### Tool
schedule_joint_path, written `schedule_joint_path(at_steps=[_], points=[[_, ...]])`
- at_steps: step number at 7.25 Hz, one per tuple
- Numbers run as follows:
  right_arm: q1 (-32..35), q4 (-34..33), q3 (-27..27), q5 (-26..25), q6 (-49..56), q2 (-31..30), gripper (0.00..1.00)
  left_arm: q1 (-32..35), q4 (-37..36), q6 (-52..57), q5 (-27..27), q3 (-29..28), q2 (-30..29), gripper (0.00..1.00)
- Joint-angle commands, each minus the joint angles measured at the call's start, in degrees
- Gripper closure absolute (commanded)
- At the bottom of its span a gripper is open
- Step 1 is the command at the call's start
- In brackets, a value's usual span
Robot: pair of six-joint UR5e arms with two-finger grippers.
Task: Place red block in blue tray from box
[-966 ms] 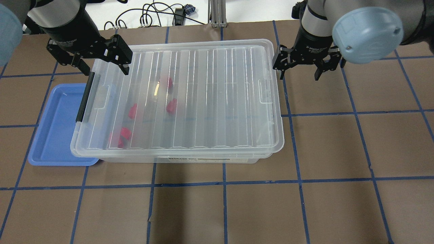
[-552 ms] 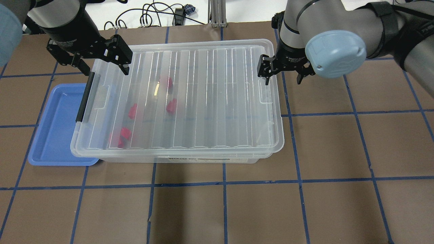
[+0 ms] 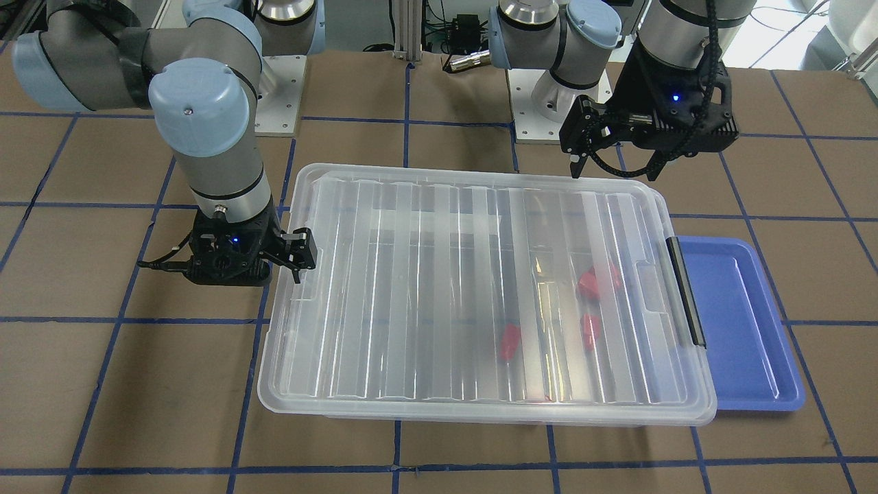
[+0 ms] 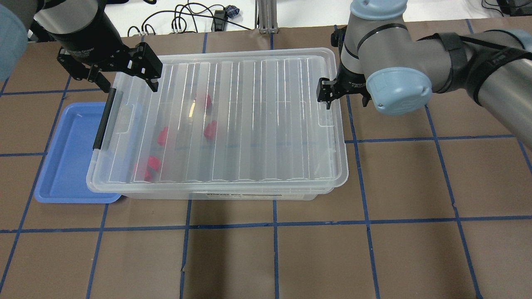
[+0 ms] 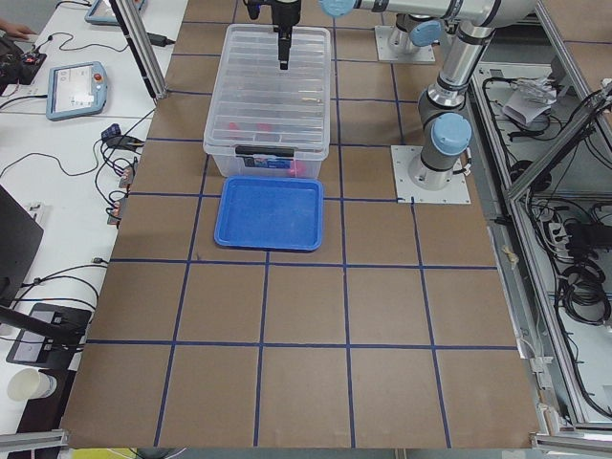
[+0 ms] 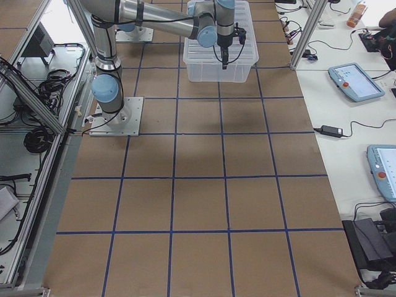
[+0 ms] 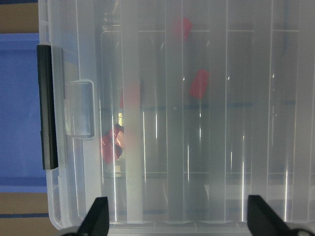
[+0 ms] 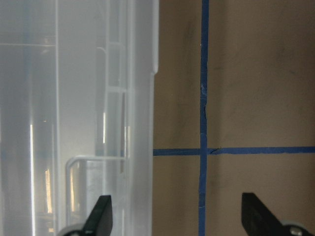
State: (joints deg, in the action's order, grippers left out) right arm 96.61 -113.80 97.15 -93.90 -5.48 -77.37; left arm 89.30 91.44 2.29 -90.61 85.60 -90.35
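Red block (image 3: 509, 342): front view shows it w/ two alike inside the box (image 3: 411, 288), under the shut ridged lid (image 3: 357, 329), toward the latch bar (image 3: 686, 291) end. Blue tray (image 3: 744, 322) sits at that end, box rim overhanging its edge, nothing in it. Left claw (image 3: 614, 168) hangs over the box's far corner, spread wide, empty.
Overhead: right claw (image 4: 347, 101) at the opposite end, jaws apart across the rim, empty.
Side views: too small to add anything.
Left wrist cam: blocks blurred thru the lid.
Right wrist cam: box rim between the fingertips (image 8: 101, 216), bare surface (image 8: 256, 73) beside.
Block prob. light, stiff, smooth plastic. Pinch across the flat sides of the boxy body, not the stub. Lid must come off first.
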Motion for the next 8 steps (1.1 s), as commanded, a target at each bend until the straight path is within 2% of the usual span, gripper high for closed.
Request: schedule_joint_path(at_steps=[1,2,5,8], points=[[-0.45,0.07,0.23,-3.83,1.61,0.03,0.08,0.0,0.06,0.0,0.0,0.09,-0.01,0.0],[-1.15,0.33,0.23,-7.05,2.92,-0.06,0.08,0.0,0.06,0.0,0.0,0.0,-0.09,0.0],[-6.76,0.51,0.14,-10.06,5.12,-0.85,0.07,0.0,-0.03,-0.17,0.0,0.0,-0.01,0.0],[-11.25,0.16,0.23,-10.34,10.04,-1.2,0.08,0.0,-0.03,-0.18,0.0,0.0,-0.01,0.0]])
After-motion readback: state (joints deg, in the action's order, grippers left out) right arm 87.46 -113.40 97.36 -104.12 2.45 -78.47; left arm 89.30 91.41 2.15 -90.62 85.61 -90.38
